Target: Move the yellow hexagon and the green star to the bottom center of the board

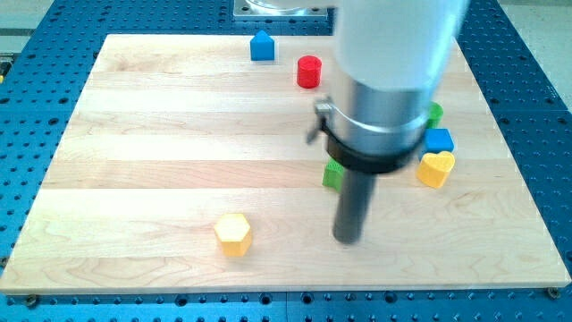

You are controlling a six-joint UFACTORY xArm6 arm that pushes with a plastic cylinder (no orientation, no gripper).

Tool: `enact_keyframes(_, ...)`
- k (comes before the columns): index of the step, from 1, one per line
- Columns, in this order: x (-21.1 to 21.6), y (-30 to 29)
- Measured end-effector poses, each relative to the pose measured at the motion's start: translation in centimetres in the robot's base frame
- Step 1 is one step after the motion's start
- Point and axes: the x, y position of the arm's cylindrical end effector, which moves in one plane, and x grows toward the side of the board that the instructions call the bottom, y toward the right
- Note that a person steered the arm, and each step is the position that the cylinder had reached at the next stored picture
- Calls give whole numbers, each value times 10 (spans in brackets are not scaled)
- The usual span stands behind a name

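Near view's bottom centre, my tip [348, 239] rests on tabletop [161, 134]; no gripper on this rod. Yellow hexagon [233, 234] lies to tip's left, apart from it, close to bottom edge. Green block [332, 173], shape unclear, sits just above tip, partly hidden behind rod. Right of rod: yellow block [435, 169], blue block [439, 140] touching above it, second green block [434, 114] mostly hidden. Near top edge: blue block [262, 46], red cylinder [309, 72].
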Motion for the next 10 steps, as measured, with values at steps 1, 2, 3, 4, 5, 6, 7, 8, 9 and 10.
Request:
enact_keyframes(1, 31, -92)
enact_keyframes(2, 22, -117)
enact_keyframes(3, 14, -121)
enact_keyframes(4, -4, -81)
enact_keyframes(5, 1, -7)
enact_keyframes(6, -58, 66)
enact_keyframes(7, -93, 50)
enact_keyframes(8, -104, 38)
enact_keyframes(9, -116, 20)
enact_keyframes(10, -69, -17)
